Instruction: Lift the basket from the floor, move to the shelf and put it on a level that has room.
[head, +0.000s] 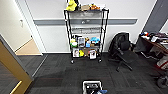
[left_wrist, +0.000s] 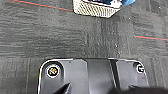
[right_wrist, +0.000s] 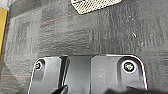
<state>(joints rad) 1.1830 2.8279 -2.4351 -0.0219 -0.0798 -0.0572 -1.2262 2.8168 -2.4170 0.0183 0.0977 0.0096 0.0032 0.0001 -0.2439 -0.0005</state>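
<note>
The basket (head: 92, 86) sits on the dark carpet at the near middle of the head view, whitish rim up, with dark things and something blue inside. Its pale woven side shows in the left wrist view (left_wrist: 94, 9) and in the right wrist view (right_wrist: 96, 5), a stretch of carpet away from each wrist. The shelf (head: 86, 32), a tall black wire rack on casters, stands against the far wall. Its second level from the top (head: 86, 22) looks bare. The top tier holds a yellow plush (head: 72, 5), and the lower tiers are crowded with small items.
A black office chair (head: 122, 50) stands right of the shelf. A cluttered desk (head: 156, 41) runs along the right edge. At the left are a wooden door (head: 11, 66) and an open doorway (head: 28, 47). Dark carpet with thin red lines lies between the basket and the shelf.
</note>
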